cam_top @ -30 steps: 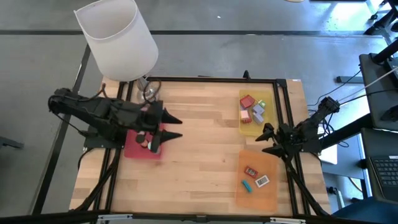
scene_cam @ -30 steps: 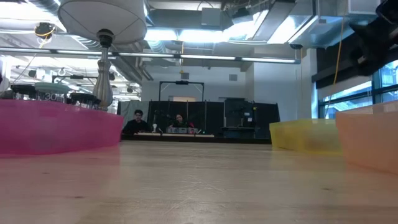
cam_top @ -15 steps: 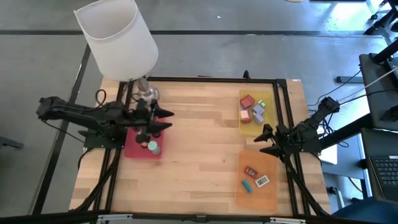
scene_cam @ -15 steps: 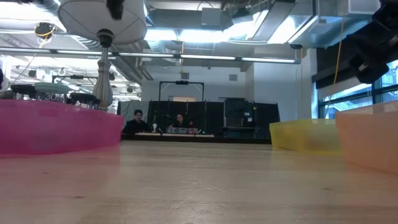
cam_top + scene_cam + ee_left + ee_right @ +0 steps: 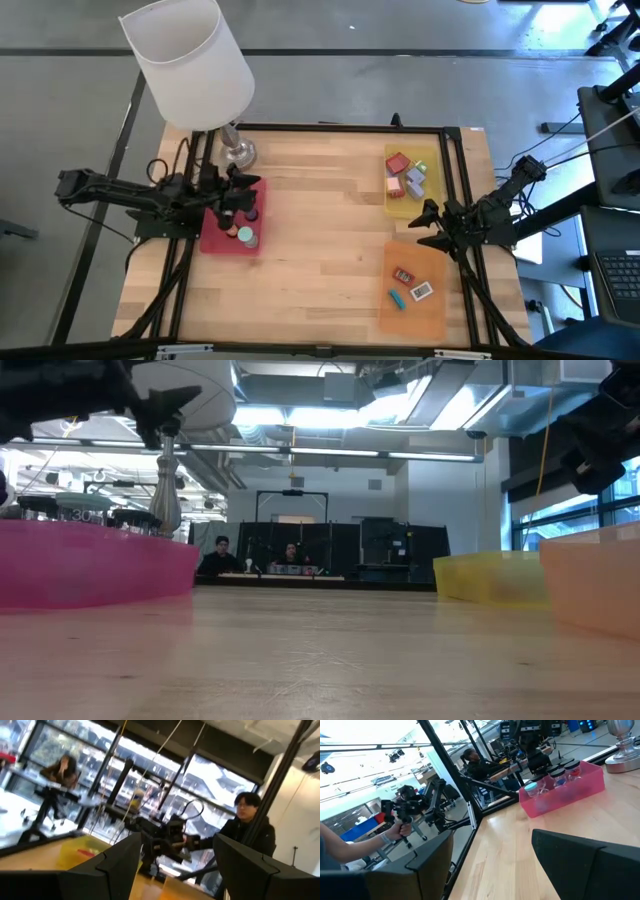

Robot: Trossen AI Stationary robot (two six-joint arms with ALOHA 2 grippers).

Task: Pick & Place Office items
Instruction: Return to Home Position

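Blocks (image 5: 398, 163) red and lavender in yellow bin (image 5: 425, 206), teal-black rounds (image 5: 245, 236) in pink bin (image 5: 214, 243), left, right jaws apart

Reads as a robotics lab on an open industrial floor. Centres on a wooden table (image 5: 320, 230) ringed by a black metal frame (image 5: 340, 128), set on a bare grey concrete floor (image 5: 400, 90), with a dark robot arm (image 5: 120, 190) at the table's left edge and a second arm (image 5: 495, 210) at the right edge. Above the table, exposed ducts (image 5: 400, 380) and long strip lights (image 5: 330, 453). Beyond the table's far side, a dark workbench (image 5: 280, 574) with seated people (image 5: 222, 555) among equipment. Right of the table, a computer keyboard (image 5: 612, 272). Farther out from the table, tall glazed walls (image 5: 80, 760), a standing person (image 5: 247, 830) and, blurred, perhaps another arm rig (image 5: 162, 837).
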